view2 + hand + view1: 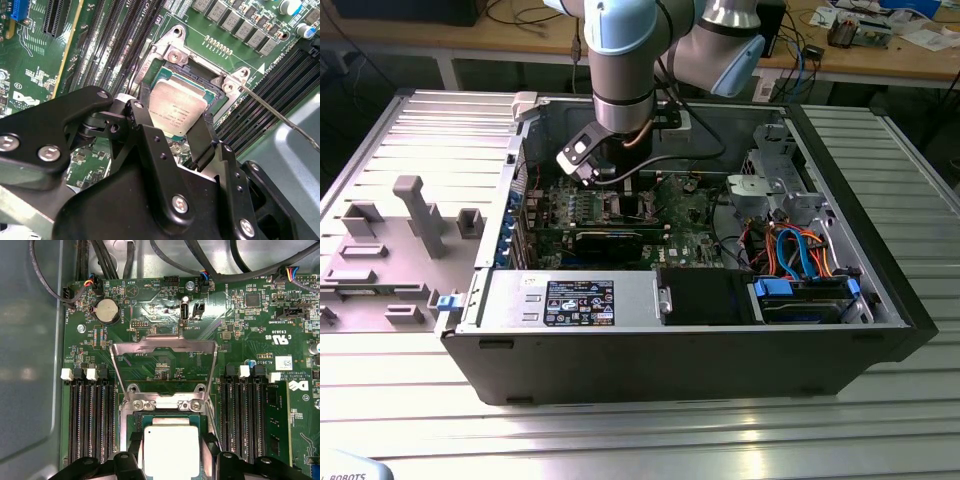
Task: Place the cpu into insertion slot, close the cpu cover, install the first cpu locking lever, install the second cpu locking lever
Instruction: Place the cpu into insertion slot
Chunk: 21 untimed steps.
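The fingers [201,135] are clamped on the cpu [171,452], right at the slot [167,75], with the cover [162,346] raised behind. If the cpu is tilted or off-square, pressing down could bend contacts or jam a corner.

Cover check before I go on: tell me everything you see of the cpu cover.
The cpu cover is a thin silver metal frame, green board showing through its cut-out centre. It is swung open, raised from its hinge at the insertion slot's edge. Beside that hinge, the gripper holds the cpu at the slot.
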Each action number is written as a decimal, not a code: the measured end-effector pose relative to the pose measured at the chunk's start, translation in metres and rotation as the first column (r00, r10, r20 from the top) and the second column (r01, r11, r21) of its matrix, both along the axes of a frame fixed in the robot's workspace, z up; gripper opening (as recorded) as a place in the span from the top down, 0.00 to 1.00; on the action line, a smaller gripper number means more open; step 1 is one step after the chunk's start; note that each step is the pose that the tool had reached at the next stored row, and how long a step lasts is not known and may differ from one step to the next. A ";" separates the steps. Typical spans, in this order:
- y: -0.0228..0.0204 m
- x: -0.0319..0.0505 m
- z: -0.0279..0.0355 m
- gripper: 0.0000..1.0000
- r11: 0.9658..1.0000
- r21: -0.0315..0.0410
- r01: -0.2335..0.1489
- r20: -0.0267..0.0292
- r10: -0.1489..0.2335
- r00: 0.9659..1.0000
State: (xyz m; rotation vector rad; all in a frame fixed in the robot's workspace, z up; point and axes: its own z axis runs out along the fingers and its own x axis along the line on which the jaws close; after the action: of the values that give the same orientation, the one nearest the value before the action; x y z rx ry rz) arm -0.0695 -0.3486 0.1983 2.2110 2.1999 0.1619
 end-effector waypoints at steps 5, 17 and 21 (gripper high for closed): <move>0.0009 0.0000 -0.0002 0.38 1.000 0.000 0.003 0.000 -0.003 1.000; 0.0048 0.0000 -0.0012 0.31 1.000 0.000 0.021 0.000 -0.021 1.000; 0.0046 -0.0018 -0.0012 0.31 1.000 0.000 0.018 0.000 -0.018 1.000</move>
State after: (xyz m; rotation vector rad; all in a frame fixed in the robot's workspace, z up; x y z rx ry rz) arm -0.0714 -0.3440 0.1971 2.2295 2.1796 0.1615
